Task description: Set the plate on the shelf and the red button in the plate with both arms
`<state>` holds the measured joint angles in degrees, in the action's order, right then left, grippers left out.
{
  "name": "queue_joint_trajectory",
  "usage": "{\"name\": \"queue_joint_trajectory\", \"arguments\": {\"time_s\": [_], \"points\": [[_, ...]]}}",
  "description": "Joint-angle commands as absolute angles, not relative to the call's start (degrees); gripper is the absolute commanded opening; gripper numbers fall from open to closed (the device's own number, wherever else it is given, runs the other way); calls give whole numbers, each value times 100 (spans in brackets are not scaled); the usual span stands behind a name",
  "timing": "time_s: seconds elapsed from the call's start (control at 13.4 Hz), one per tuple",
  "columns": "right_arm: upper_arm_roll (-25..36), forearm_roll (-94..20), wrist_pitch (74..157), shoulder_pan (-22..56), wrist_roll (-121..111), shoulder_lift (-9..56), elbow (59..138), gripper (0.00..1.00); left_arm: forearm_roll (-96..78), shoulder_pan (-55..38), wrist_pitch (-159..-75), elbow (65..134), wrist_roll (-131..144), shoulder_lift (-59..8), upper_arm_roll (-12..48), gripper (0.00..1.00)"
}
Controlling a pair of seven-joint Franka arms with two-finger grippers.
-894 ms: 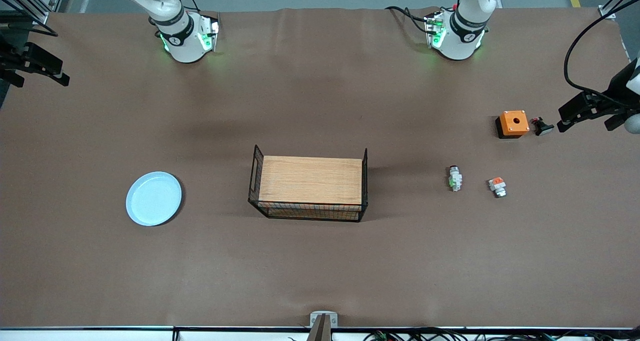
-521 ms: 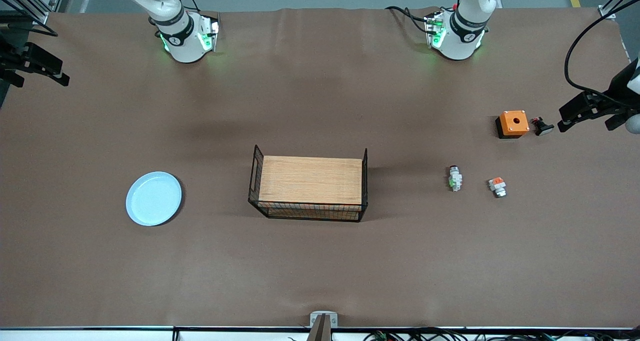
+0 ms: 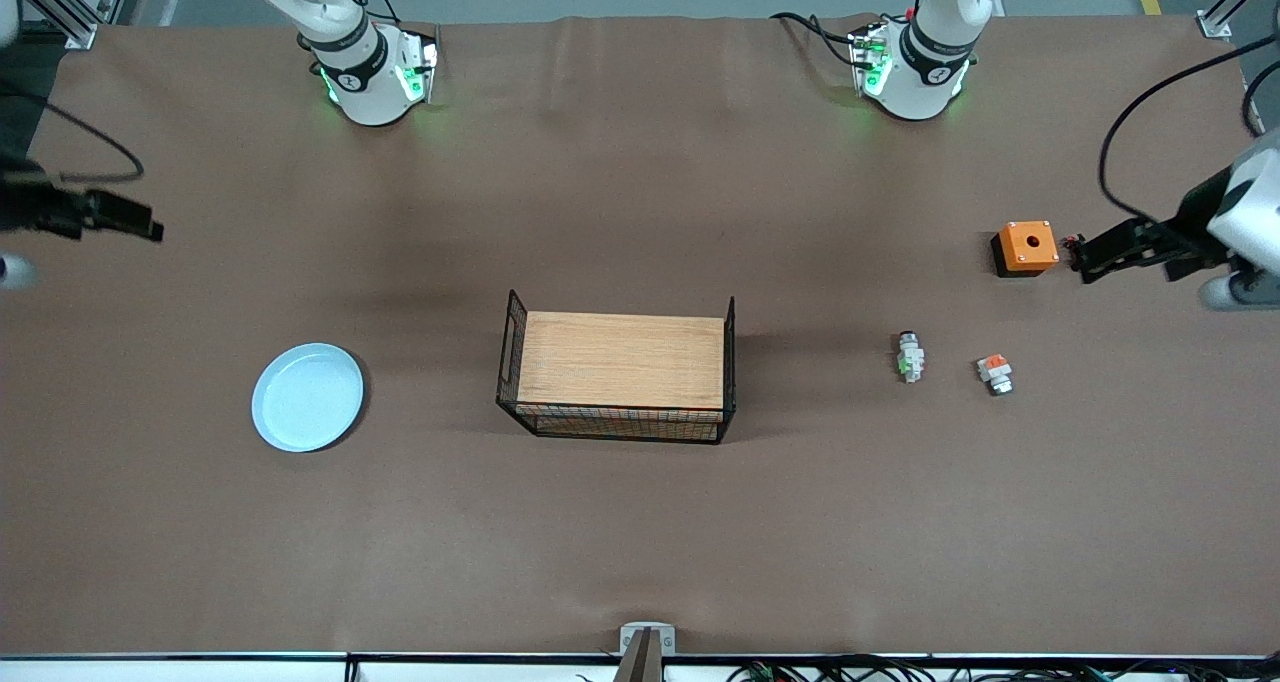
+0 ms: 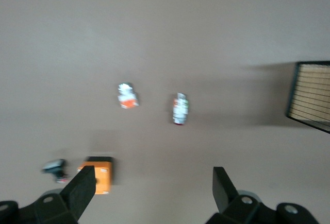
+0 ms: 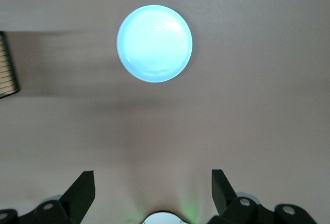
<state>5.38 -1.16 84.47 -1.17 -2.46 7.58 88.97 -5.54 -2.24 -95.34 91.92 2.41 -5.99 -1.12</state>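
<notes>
The pale blue plate [image 3: 307, 397] lies flat on the table toward the right arm's end and shows in the right wrist view [image 5: 154, 43]. The red button [image 3: 909, 355] lies on its side between the basket and a white piece; it also shows in the left wrist view [image 4: 180, 108]. My left gripper [image 3: 1085, 259] is open and empty over the table beside the orange box; its own view [image 4: 153, 190] shows its jaws wide apart. My right gripper [image 3: 150, 230] is open and empty over the table's edge at the right arm's end, with jaws wide in its own view [image 5: 153, 188].
A wire basket with a wooden top [image 3: 620, 374] stands mid-table. An orange box with a hole [image 3: 1026, 247] and a small dark part [image 4: 54, 167] sit by the left gripper. A white piece with an orange-red block [image 3: 995, 373] lies beside the red button.
My left gripper has moved in toward the orange box. My right gripper has moved in over the table at its end. The plate and the red button have not moved.
</notes>
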Motion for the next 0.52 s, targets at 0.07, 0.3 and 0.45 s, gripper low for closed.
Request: {"name": "queue_joint_trajectory", "arguments": {"time_s": [0.07, 0.3, 0.45], "points": [[501, -70, 9058, -334, -299, 1502, 8674, 100, -844, -281, -9719, 9403, 308, -1036, -106, 100], [492, -79, 10253, -334, -561, 1854, 9060, 100, -835, -456, -10421, 10017, 421, -1142, -105, 100], [492, -97, 11018, -456, -729, 2082, 9315, 100, -800, -623, -11045, 10535, 623, -1186, -105, 100]]}}
